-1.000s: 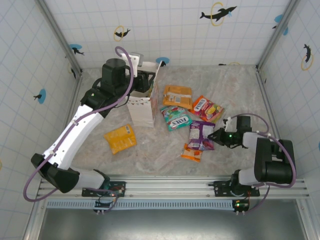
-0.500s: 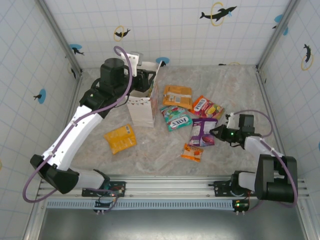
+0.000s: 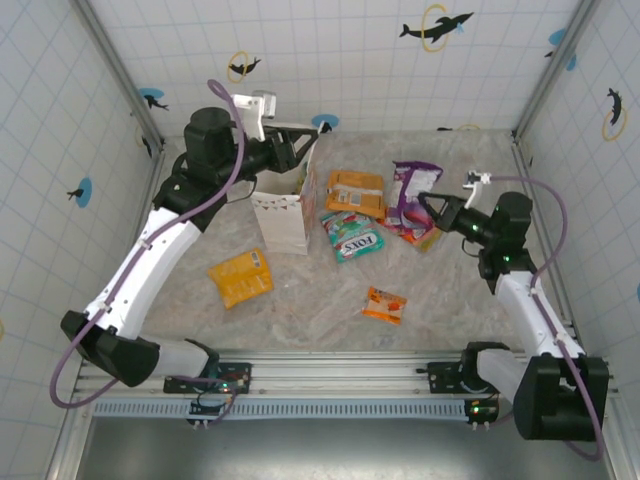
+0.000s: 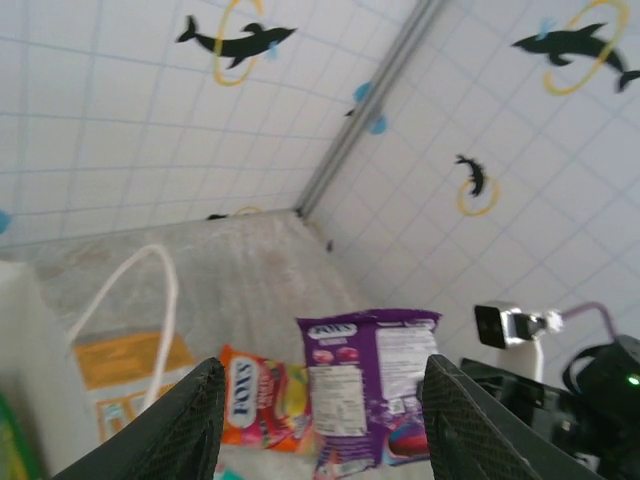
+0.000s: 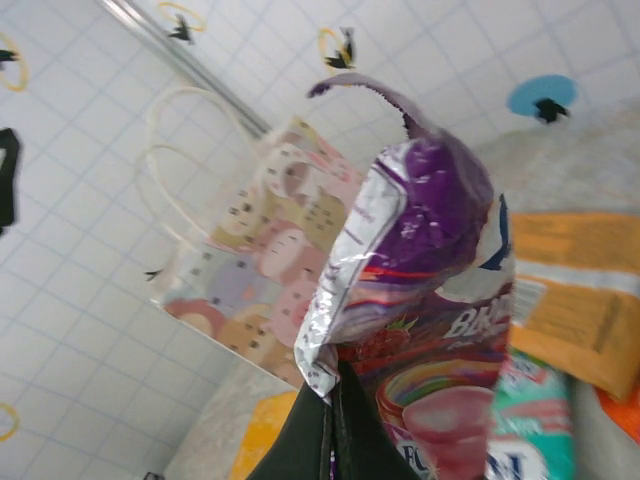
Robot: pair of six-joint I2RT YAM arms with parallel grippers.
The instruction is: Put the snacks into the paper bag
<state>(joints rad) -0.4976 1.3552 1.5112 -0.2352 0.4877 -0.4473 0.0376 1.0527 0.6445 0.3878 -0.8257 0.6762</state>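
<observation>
The purple packet [image 3: 412,190] is no longer flat on the table [image 3: 300,300]. It is lifted clear and carried toward the back, so that it is now hung upright above the red-yellow packet [image 3: 428,222], whereas a second ago it was laid beside the small orange packet [image 3: 385,304]. It is clamped by one edge between the right fingers [image 3: 438,208], which are closed tight on it. The left fingers [image 3: 288,152] are half open with nothing held, and are drawn back a little from the rim of the bag [image 3: 285,222], so its mouth is left free. The bag is stood upright at the left, well apart from the packet. One snack is thus judged to be on its way, with the carry across to the mouth not yet made. Five other packets are seen lying on the table.
</observation>
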